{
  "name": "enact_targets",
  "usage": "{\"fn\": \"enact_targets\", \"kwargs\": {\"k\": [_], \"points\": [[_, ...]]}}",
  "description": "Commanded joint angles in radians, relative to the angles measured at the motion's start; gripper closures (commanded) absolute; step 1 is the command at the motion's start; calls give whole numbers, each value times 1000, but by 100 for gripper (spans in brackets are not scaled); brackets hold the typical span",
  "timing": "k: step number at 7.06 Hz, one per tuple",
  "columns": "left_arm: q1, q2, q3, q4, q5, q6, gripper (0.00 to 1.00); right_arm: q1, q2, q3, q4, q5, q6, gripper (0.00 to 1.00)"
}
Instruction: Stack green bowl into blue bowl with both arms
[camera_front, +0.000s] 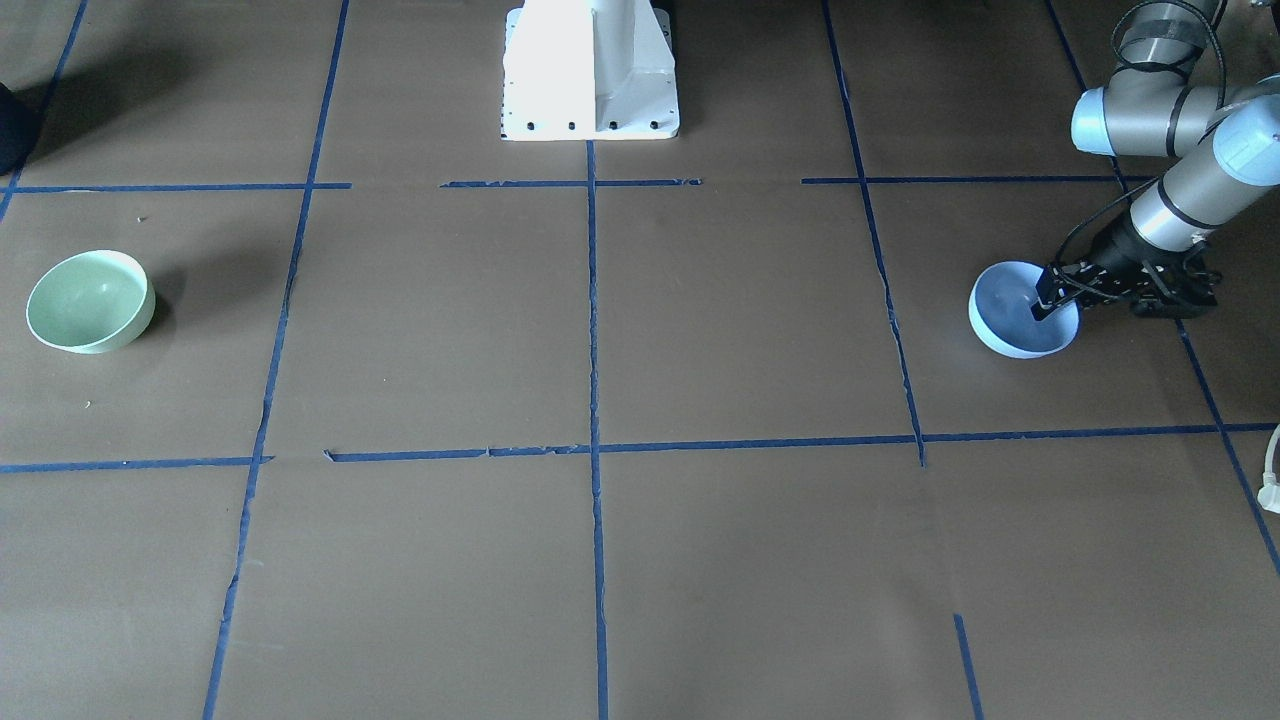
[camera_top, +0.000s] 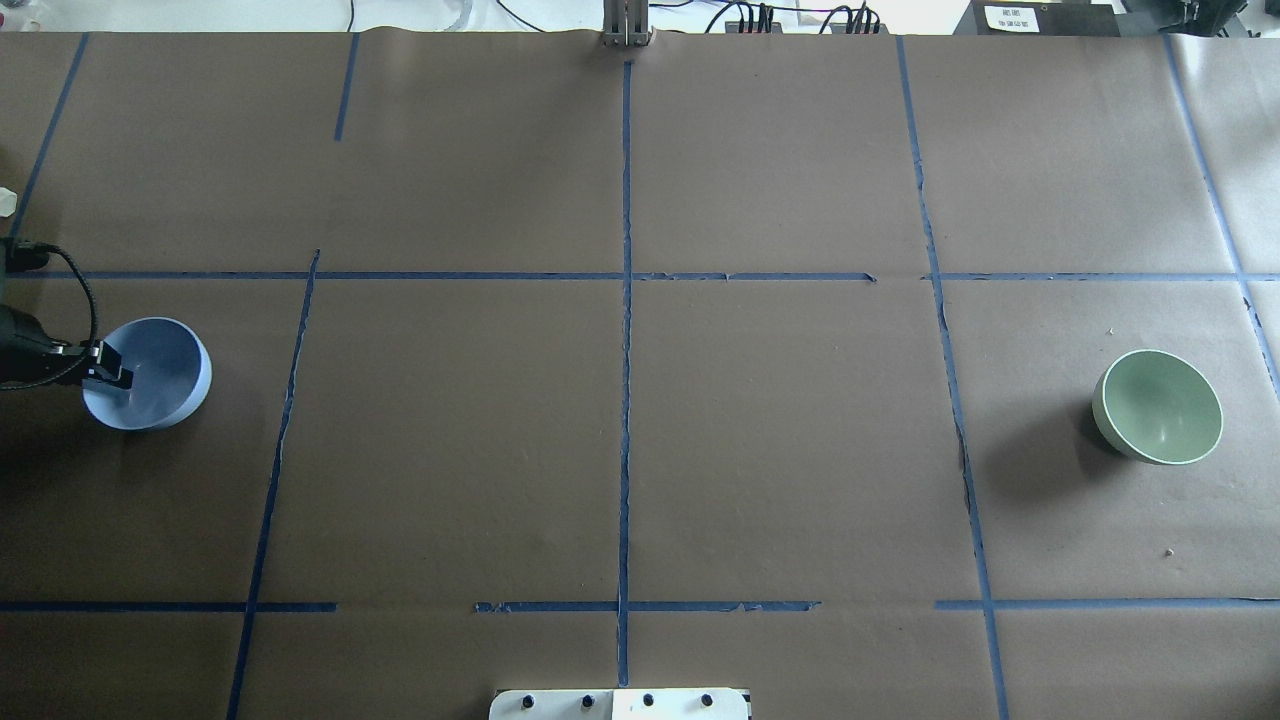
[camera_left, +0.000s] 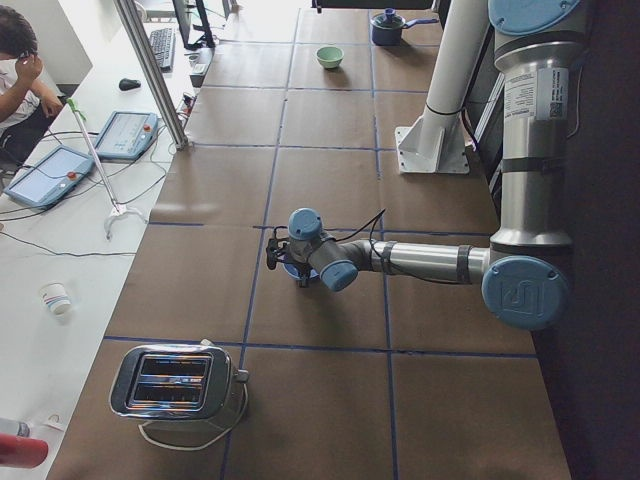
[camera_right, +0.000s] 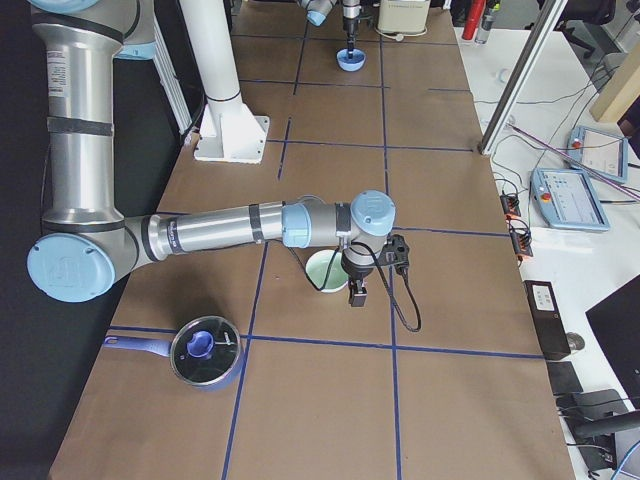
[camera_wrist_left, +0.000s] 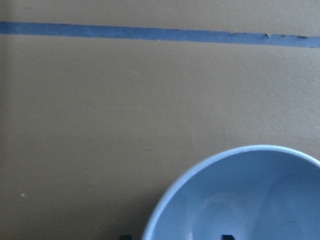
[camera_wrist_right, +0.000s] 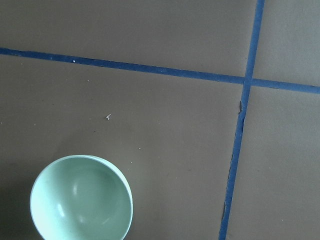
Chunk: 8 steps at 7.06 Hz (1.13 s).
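Blue bowl (camera_top: 160, 380): upright and empty on the desk (camera_top: 780, 440), far out on the robot's left side.
Green bowl (camera_top: 1160, 408): upright and empty on the desk, far out on the robot's right side, well apart from the blue bowl.
Left tool (camera_front: 1052, 303): low at the blue bowl, astride the rim on the side away from the desk's middle, one side inside and the other outside. Parted, with the wall between, and by the look of the wrist view not yet pinched onto it.
Right tool (camera_right: 357, 292): seen mainly from the right end of the desk, hanging just beside the green bowl's rim. Wide open. No hold on the bowl, judging by the wrist view, where the bowl sits off to the lower left.
Done: nothing stacked, both bowls resting in their own places. One arm at each bowl, the left placed for a rim grip.
Left to do: nearly everything. Close on the blue rim, take the green bowl, bring the two together, lower green into blue, then let go.
Stage: early, at the approach and first grasp.
Risk: smooth, thin rims, likely to tilt or slip in a one-sided pinch.
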Motion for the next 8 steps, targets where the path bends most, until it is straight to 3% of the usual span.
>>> {"fn": "enact_targets", "kwargs": {"k": [1, 3, 5, 6, 7, 8], "points": [[63, -113, -62, -65, 5, -291, 100, 0, 2, 6, 2, -2, 0, 0], [154, -317, -87, -57, 18, -546, 100, -2, 15, 1, 0, -3, -2, 0], [295, -503, -86, 99, 193, -635, 100, -6, 29, -3, 0, -6, 0, 0], [437, -627, -71, 266, 375, -658, 100, -9, 29, -4, 0, -5, 0, 0], [526, -672, -48, 319, 490, -655, 100, -9, 29, -4, 0, -5, 0, 0], [544, -680, -28, 321, 520, -652, 100, -12, 29, -5, 0, -5, 0, 0]]}}
